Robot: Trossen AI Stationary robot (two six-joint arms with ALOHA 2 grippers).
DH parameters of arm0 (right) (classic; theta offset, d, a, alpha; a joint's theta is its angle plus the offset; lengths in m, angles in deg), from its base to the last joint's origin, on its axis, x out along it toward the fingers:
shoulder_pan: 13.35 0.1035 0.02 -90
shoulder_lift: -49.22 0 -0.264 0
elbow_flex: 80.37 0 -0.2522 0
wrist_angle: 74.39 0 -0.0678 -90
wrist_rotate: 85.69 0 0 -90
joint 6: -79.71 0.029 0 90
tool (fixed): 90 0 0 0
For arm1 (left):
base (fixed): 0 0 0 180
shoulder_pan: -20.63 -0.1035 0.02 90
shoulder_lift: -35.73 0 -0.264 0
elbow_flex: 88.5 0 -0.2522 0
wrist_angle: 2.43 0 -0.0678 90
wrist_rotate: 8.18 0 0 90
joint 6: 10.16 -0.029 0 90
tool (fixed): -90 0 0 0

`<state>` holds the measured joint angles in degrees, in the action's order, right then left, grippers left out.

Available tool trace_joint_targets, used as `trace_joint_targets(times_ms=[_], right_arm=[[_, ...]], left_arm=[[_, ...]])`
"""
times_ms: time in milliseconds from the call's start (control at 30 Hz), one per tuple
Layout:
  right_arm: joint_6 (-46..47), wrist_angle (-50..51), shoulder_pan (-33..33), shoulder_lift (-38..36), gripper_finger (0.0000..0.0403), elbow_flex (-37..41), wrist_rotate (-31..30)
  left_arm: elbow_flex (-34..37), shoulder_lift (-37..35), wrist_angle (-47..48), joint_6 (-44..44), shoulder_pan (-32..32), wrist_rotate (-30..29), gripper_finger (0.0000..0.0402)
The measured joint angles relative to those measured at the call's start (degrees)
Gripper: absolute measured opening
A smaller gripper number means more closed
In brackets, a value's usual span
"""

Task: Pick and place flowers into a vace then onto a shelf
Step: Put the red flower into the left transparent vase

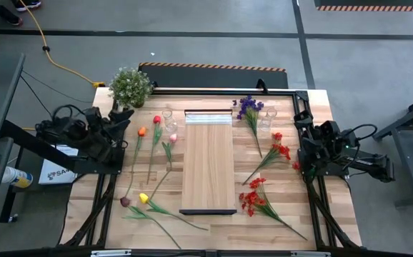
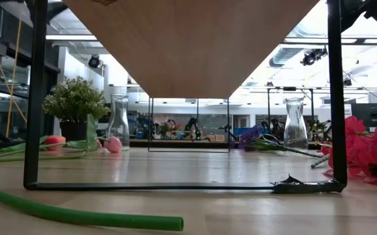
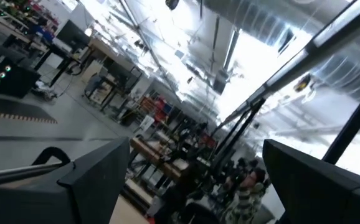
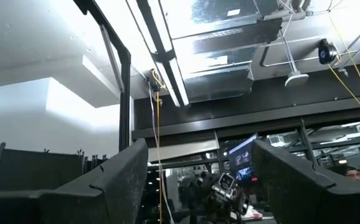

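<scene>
Both jaws gape empty, left gripper (image 3: 186, 180) moving and right gripper (image 4: 198, 180) nearly still either side of the shelf (image 1: 208, 160); flowers (image 1: 264, 153) flank it; probably grasp a stem mid-length

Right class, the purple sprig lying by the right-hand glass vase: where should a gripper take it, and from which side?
Probably mid-stem on the purple sprig, coming straight down from above. It lies flat on the table, its blossoms near the vase and its thin bare stem running toward the red flowers, so set the jaws across the stem.
</scene>
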<state>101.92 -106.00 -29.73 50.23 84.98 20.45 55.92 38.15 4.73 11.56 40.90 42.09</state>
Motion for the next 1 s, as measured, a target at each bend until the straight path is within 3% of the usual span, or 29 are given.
trace_joint_targets(times_ms=[267,400,667,833,1000], right_arm=[[5.47,-3.23,0.0,0.0,0.0273,0.0,0.04],[6.12,-6.02,0.0,0.0,0.0273,-0.01,0.04],[5.95,-8.91,0.0,0.0,0.0273,0.01,-0.81],[5.88,-8.91,0.0,-0.02,0.0273,0.0,-2.49],[5.86,-8.82,0.02,0.0,0.0273,-0.01,-2.75]], left_arm=[[-10.49,7.57,10.69,0.62,0.0,-0.03,0.0399],[-16.41,11.72,20.52,3.94,0.0,-0.04,0.0399],[-30.92,22.79,52.92,23.79,0.0,2.52,0.0399],[-37.88,30.0,74.67,39.68,0.0,9.64,0.0399],[-38.75,35.23,88.91,54.9,0.0,19.01,0.0399]])
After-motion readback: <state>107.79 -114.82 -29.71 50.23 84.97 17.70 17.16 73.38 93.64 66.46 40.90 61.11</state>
